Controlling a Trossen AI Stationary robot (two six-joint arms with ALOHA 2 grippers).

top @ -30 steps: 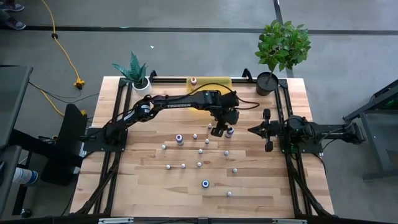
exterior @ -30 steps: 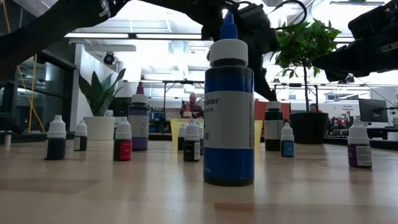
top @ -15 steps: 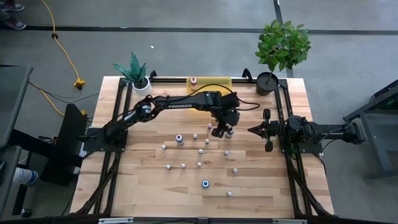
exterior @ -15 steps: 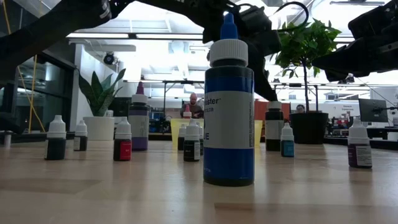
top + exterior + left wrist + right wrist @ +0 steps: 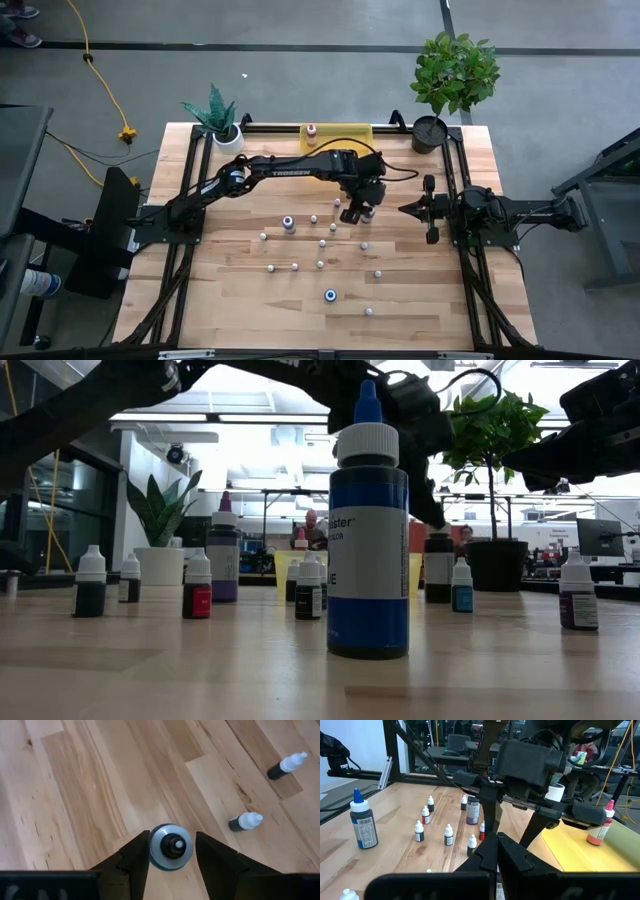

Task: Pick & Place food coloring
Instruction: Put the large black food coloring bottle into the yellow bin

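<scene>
Two dark fingers of the left pincer stood partly spread on either side of a dark-capped food coloring bottle, whose round whitish shoulder sat between them; contact with either finger could not be told from the left wrist view. From above, that left pincer hung over the middle of the pale wooden worktop, near its far half, with the remaining small whitish bottles scattered upright over the boards toward the near edge. One large blue-capped bottle stood closest to the low camera, and a purple-capped bottle stood farther back. At the far edge lay a translucent yellow tray holding a pink-capped bottle. Off to the side, the right pincer waited with its fingers pressed together.
</scene>
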